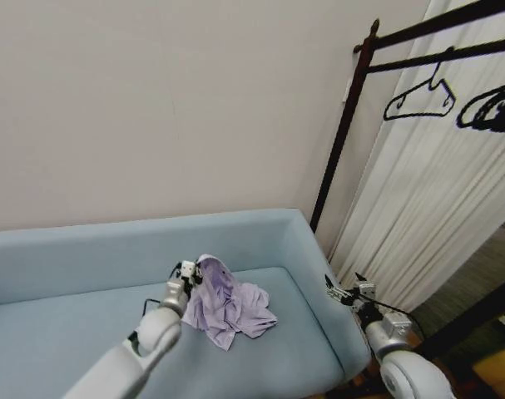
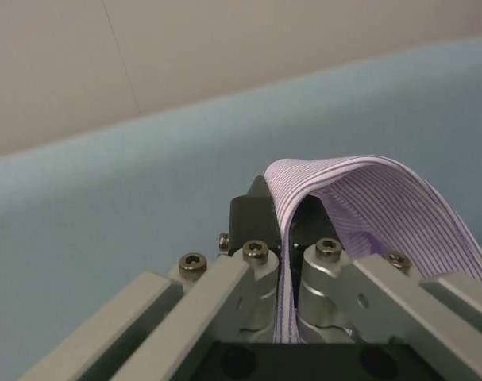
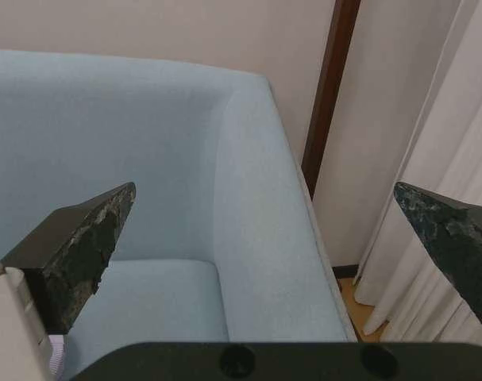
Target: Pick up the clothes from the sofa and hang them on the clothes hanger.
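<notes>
Shirt [image 1: 233,307] in lilac stripes, crumpled on the seat of the pale blue sofa [image 1: 61,253], toward 6 o'clock in the head view. Pinched at its 10 o'clock peak by the left gripper [image 1: 190,270], jaws clamped tight on a raised fold, the rest of the cloth draping down toward 4 o'clock. Right gripper [image 1: 339,291] out at 3 o'clock from the shirt, well apart from it, above the sofa's armrest [image 1: 319,274], fingers spread wide. Dark clothes rack [image 1: 342,129] with a wire hanger [image 1: 418,96] up at 1 o'clock.
</notes>
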Available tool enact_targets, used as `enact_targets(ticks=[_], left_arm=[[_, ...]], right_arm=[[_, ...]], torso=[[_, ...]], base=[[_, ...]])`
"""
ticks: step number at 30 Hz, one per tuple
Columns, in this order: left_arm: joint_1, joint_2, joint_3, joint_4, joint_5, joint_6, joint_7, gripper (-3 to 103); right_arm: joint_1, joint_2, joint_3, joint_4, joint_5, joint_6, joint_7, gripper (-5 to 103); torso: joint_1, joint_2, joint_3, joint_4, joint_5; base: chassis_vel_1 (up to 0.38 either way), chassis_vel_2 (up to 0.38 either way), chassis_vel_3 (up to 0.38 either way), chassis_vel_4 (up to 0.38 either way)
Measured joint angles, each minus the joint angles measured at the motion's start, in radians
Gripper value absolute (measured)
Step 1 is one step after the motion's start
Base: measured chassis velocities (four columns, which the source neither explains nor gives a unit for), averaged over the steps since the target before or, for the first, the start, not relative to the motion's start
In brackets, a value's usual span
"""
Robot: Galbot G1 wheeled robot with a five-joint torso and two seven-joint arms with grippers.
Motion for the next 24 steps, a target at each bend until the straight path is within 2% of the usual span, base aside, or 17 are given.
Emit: enact_targets(ticks=[4,5,8,10,11,16,18,23,24], left_arm=[[-0.171,0.056,0.022,0.028,-0.115,0.012,0.04,1],[-0.171,0.056,0.022,0.028,-0.115,0.012,0.04,1],[-0.301,0.088,0.072,0.056,-0.184,0.037,0.046,1],[-0.374,0.102,0.104,0.068,-0.215,0.052,0.041,1],[-0.374,0.102,0.104,0.068,-0.215,0.052,0.041,1],[-0.594,0.117,0.19,0.081,-0.312,0.095,0.006,1],[-0.623,0.12,0.203,0.083,-0.323,0.098,0.002,1],[-0.783,0.128,0.278,0.11,-0.387,0.117,-0.023,1],[-0.783,0.128,0.278,0.11,-0.387,0.117,-0.023,1]], right_arm=[[0.057,-0.031,-0.03,0.0,0.035,-0.014,0.001,100],[0.057,-0.031,-0.03,0.0,0.035,-0.014,0.001,100],[0.116,-0.062,-0.058,-0.001,0.089,-0.036,0.015,100],[0.151,-0.079,-0.078,-0.001,0.122,-0.049,0.027,100],[0.151,-0.079,-0.078,-0.001,0.122,-0.049,0.027,100],[0.3,-0.132,-0.17,0.01,0.221,-0.096,0.076,100],[0.322,-0.139,-0.185,0.014,0.238,-0.104,0.086,100],[0.469,-0.192,-0.335,0.052,0.399,-0.159,0.184,100],[0.469,-0.192,-0.335,0.052,0.399,-0.159,0.184,100]], torso=[[0.0,0.0,0.0,0.0,0.0],[0.0,0.0,0.0,0.0,0.0],[0.0,0.0,0.0,0.0001,0.0001],[0.0,0.0,0.0,0.0001,0.0001],[0.0,0.0,0.0,0.0001,0.0001],[0.0,0.0,0.0,-0.0001,0.0002],[0.0,0.0,0.0,0.0001,0.0004],[0.0,0.0,0.0,0.0,0.0],[0.0,0.0,0.0,0.0,0.0]], base=[[0.0,0.0,0.0,0.0],[0.0,0.0,0.0,0.0],[0.0,0.0,0.0,0.0],[0.0,0.0,0.0,0.0],[0.0,0.0,0.0,0.0],[0.0,0.0,0.0,0.0],[0.0,0.0,0.0,0.0],[0.0,0.0,0.0,0.0],[0.0,0.0,0.0,0.0]])
